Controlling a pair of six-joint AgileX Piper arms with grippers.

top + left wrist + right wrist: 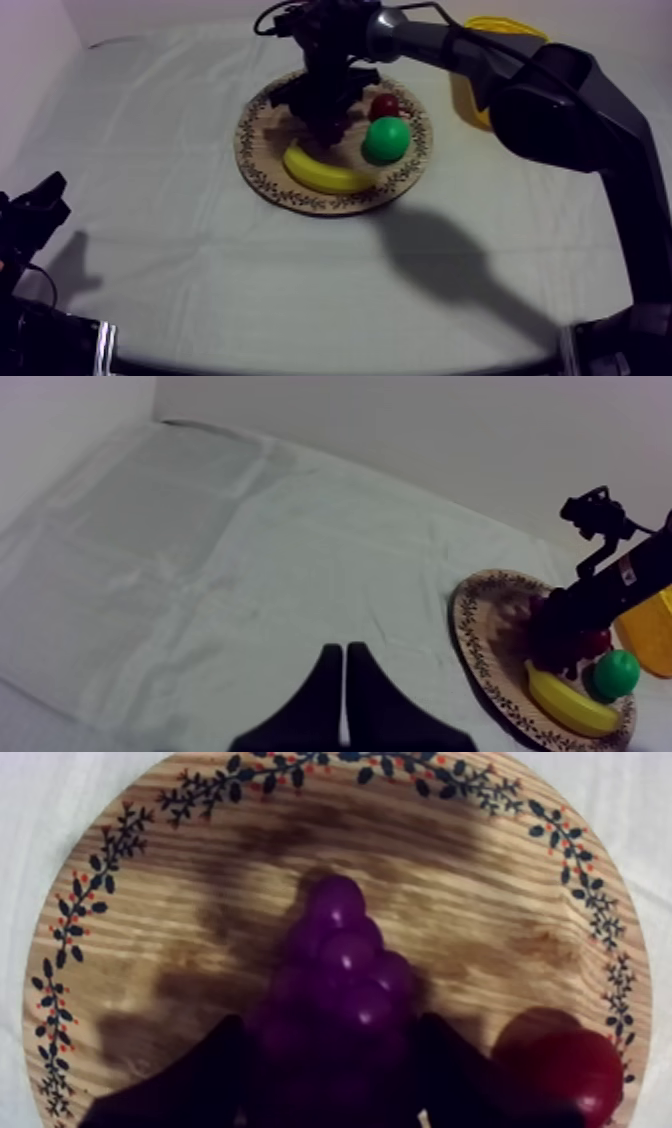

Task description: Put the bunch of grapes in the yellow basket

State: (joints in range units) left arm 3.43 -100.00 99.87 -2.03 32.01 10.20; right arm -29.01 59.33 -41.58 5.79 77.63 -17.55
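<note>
Your right claw [325,128] is down on the wooden board [200,882], its two fingers pinching the bunch of grapes [345,967] from both sides. The bunch rests on the wood. Just beside one finger lies the small red fruit [565,1067]. Near the claw are the banana [325,172] and green ball [385,138]. The yellow basket [505,22] sits off the board, behind the arm. Your left claw [343,648] is pressed together over bare cloth, well apart from the board.

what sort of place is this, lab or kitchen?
Likely a robot lab bench: cloth-covered table against a plain wall, toy banana staged on a wooden board, yellow basket beside it.
</note>
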